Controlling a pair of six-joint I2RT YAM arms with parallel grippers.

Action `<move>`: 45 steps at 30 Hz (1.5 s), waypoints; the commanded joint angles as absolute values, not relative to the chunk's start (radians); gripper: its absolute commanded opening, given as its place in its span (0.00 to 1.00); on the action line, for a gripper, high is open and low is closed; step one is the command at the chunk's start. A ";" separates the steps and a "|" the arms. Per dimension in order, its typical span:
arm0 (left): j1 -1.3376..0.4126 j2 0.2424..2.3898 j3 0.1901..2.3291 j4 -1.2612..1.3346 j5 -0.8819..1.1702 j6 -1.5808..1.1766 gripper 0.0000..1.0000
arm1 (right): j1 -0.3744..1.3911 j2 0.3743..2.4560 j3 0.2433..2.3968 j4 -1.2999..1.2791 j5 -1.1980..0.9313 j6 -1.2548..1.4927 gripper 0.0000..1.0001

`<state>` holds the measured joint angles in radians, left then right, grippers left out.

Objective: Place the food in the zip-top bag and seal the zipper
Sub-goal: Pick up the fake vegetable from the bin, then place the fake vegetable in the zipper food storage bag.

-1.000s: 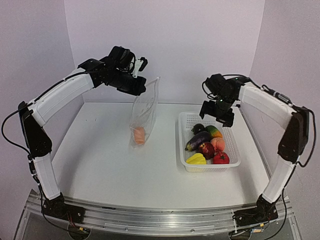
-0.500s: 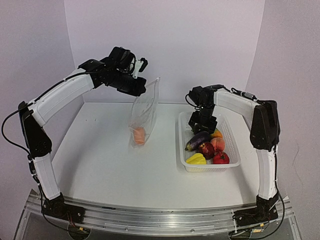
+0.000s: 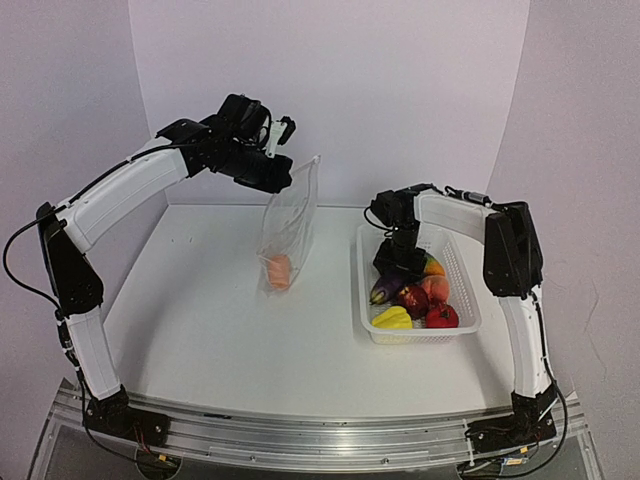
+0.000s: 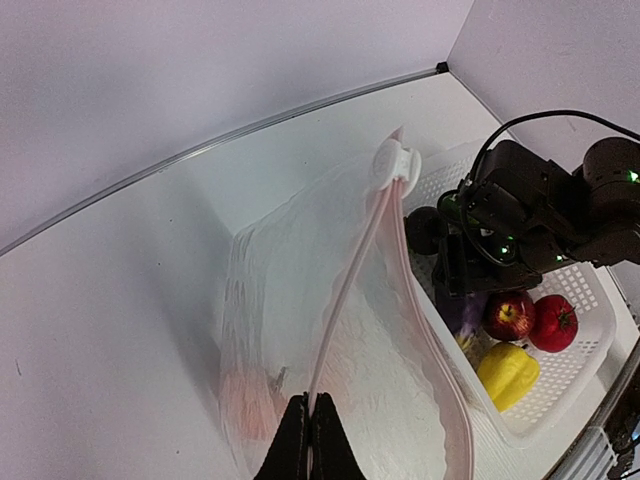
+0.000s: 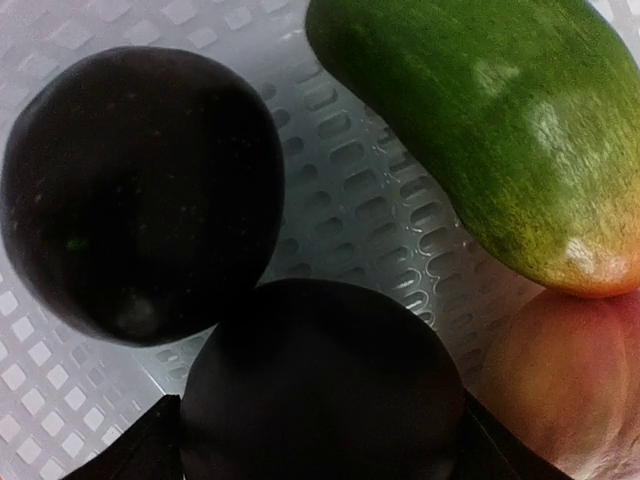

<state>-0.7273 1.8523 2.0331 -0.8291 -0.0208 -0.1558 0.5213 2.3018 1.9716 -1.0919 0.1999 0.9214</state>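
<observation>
From above: at upper left of centre, left gripper (image 3: 287,180) pinched fully closed on the top edge of the zip-top bag (image 3: 292,225), holding it upright, lower end down at the table (image 3: 200,320). Low inside the bag, near mid-frame, the orange pumpkin (image 3: 278,270). To the right, a white basket (image 3: 468,300), with the right gripper (image 3: 398,262) lowered into its far end, next to the eggplant (image 3: 386,290), red apple, tomato, yellow pepper (image 3: 392,318), peach (image 3: 435,288) and mango (image 3: 433,266). From the left wrist: at bottom centre, fingers (image 4: 297,445) pressed together on the zipper (image 4: 350,275), leading up to a white slider (image 4: 395,162) at upper centre; bag mouth gaping to the right of it; pumpkin a faint orange blur at lower left; basket and right arm at the right edge. From the right wrist: jaws wide apart, fingers (image 5: 130,445) in the bottom corners, either side of a dark rounded thing at bottom centre, contact impossible to tell. At left, dark round fruit (image 5: 140,195); at upper right, mango; at lower right, peach; perforated basket floor beneath.
</observation>
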 commanded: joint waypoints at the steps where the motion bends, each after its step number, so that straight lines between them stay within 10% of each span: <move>1: -0.723 1.798 2.037 -0.804 -0.019 -0.148 0.00 | 0.521 2.330 2.009 -1.103 0.156 0.919 0.58; 9: -0.724 1.799 2.036 -0.802 -0.025 -0.143 0.00 | 0.522 2.218 2.048 -1.103 0.193 0.862 0.29; 18: -0.724 1.802 2.044 -0.798 -0.027 -0.132 0.00 | 0.538 1.934 2.130 -1.079 0.288 0.737 0.18; 24: -0.724 1.813 2.052 -0.799 -0.012 -0.137 0.00 | 0.724 1.701 1.984 -0.636 0.449 0.500 0.00; 30: -0.724 1.819 2.067 -0.803 -0.003 -0.149 0.00 | 0.905 1.645 1.675 0.155 0.364 0.349 0.00; 45: -0.699 1.802 2.117 -0.822 0.196 -0.244 0.00 | 0.977 1.810 1.549 0.617 0.277 0.052 0.00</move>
